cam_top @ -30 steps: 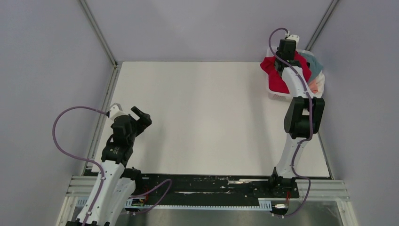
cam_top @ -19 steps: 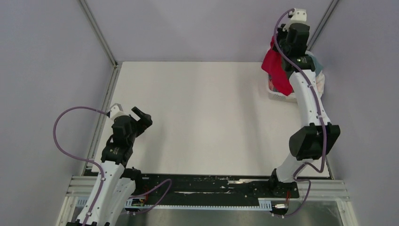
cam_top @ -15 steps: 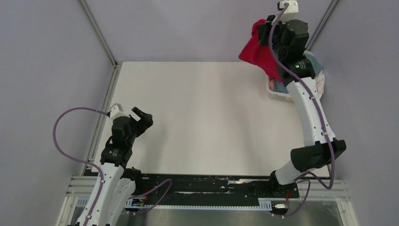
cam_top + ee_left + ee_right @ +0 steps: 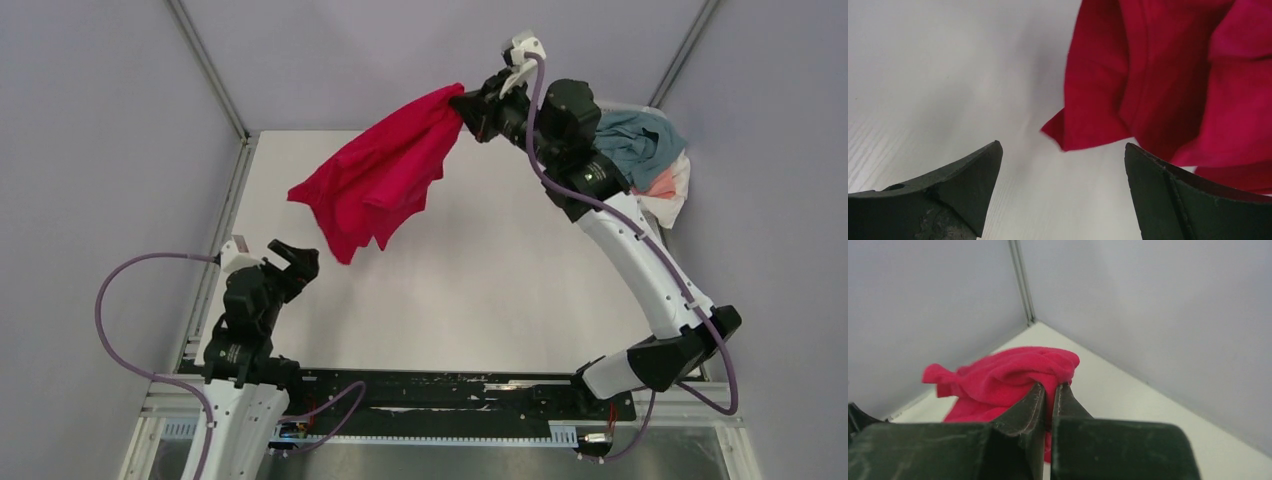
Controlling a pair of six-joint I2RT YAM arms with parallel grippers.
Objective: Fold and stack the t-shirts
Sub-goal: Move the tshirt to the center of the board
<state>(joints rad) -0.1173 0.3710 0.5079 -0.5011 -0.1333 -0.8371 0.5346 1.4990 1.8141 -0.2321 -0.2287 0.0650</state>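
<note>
Left gripper [image 4: 294, 255] first: jaws apart, nothing between them, hovering over the near-left of the white table [image 4: 500, 290], roughly where I had it half a second ago. Left wrist view shows the bright red cloth t-shirt [image 4: 380, 175] hanging just beyond its fingertips, a loose corner dangling above the table surface. Right gripper [image 4: 466, 103] is clamped on a bunched edge of that shirt, jaws pressed nearly together on the fabric. Big change: the right arm has swung from the far-right corner toward far-centre. The shirt, balled up before, now trails out leftward in mid-air, crumpled and unfolded. Teal-grey t-shirt [image 4: 632, 142] and salmon-pink t-shirt [image 4: 672, 180] lie heaped far right.
</note>
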